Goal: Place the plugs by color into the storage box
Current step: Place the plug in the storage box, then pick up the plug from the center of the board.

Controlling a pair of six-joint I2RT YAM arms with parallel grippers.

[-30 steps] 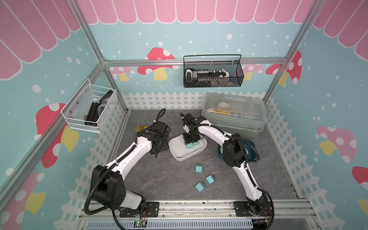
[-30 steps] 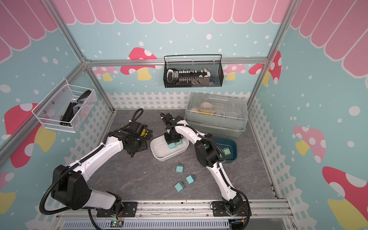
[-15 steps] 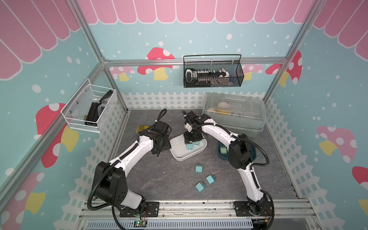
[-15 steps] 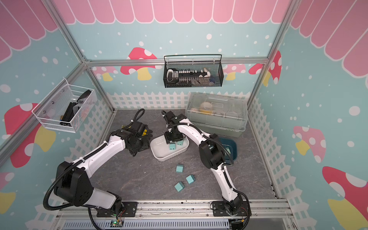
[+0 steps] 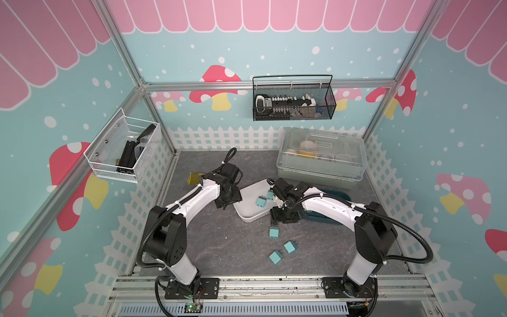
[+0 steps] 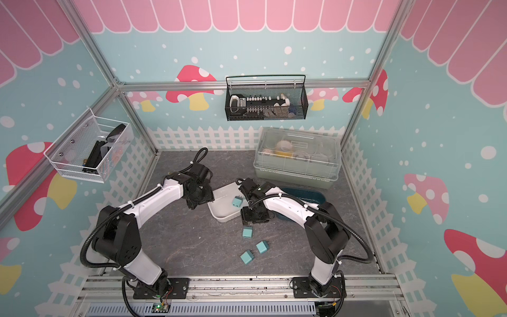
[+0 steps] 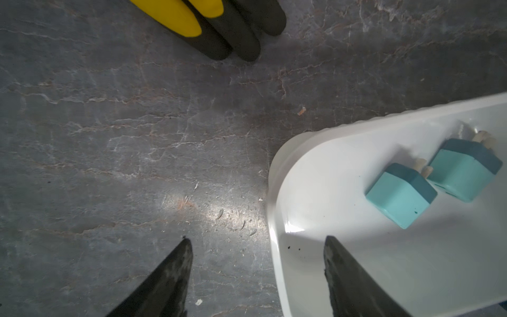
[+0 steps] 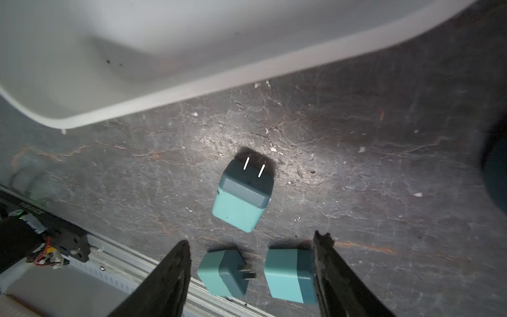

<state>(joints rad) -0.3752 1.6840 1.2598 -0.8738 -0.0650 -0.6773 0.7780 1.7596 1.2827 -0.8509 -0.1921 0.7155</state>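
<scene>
Grey stone-patterned worktop (image 5: 214,247) spreads between pastel mushroom walls. Near its middle sits the white storage box (image 5: 247,204). Two light blue plugs lie in it close together, the nearer plug (image 5: 261,201) and the farther plug (image 5: 270,195).

Three more light blue plugs lie loose on the worktop in front of the box. The first loose plug (image 5: 273,232) is just beside the box's front edge, prongs pointing toward it. The second loose plug (image 5: 289,246) and third loose plug (image 5: 275,256) lie near each other, closer to the base rail.

The left claw (image 7: 257,240) is open and empty, one finger over bare worktop and the other over the box's corner. The right claw (image 8: 251,239) hangs open and empty above the worktop by the box's front rim, over the loose plugs.

A dark blue tray (image 5: 341,195) lies beside the white box, partly hidden by the right arm. A clear lidded bin (image 5: 321,162) stands at the back, and a yellow-and-black glove lies near the left claw.
</scene>
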